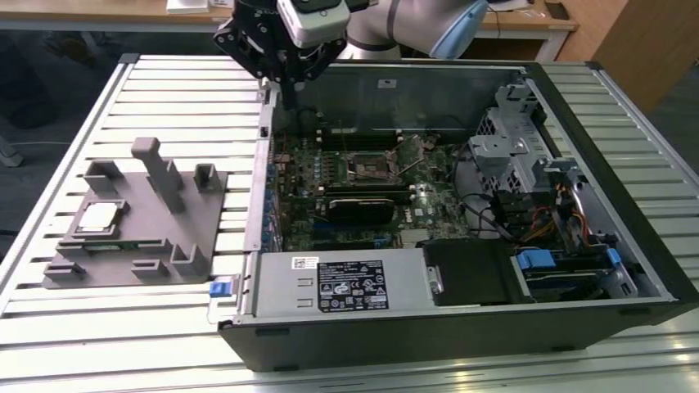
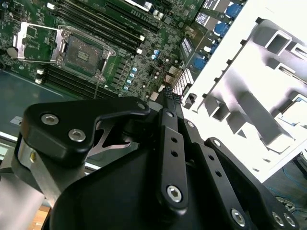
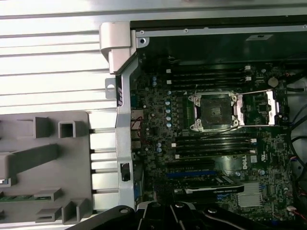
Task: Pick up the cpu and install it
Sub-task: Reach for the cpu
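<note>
My gripper (image 1: pixel 290 94) hangs closed and empty above the computer case's (image 1: pixel 437 340) far corner. The cpu (image 1: pixel 98 216) lies flat on the grey tray (image 1: pixel 110 264), well apart, toward the exterior view's left.

Your exterior view looked down on the whole computer case (image 1: pixel 459 332). Both wrist views hung nearer above it, sharing its socket (image 2: pixel 82 50) (image 3: pixel 214 111).

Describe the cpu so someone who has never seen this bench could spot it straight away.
In the exterior view, find the open computer case; on that view's left of it a grey tray lies on the slatted table. The cpu lies flat near the tray's left edge. It is the only shiny silver-white square there, among dull grey blocks.
</note>
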`<action>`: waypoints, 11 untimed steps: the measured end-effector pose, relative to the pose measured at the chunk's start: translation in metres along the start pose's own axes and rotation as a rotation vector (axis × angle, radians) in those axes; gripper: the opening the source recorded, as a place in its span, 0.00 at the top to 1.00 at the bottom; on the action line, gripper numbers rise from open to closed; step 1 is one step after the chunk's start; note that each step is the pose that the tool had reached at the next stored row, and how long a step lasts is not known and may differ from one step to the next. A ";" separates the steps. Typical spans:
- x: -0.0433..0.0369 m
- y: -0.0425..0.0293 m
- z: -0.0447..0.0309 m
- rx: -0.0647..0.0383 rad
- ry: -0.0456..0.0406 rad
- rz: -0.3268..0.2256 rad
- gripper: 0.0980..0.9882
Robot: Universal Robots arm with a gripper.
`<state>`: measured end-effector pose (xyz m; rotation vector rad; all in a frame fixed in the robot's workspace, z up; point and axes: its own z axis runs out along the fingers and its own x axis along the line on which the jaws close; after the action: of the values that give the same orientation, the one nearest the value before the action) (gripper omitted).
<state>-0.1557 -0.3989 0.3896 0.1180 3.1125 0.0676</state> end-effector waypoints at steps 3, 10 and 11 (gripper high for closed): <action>0.0008 -0.0001 0.0001 0.000 0.0000 0.000 0.99; 0.0027 -0.0002 0.0001 0.000 0.0000 0.000 0.99; 0.0030 -0.0003 0.0002 0.000 0.0000 0.000 0.99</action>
<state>-0.1588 -0.3989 0.3894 0.1179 3.1125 0.0676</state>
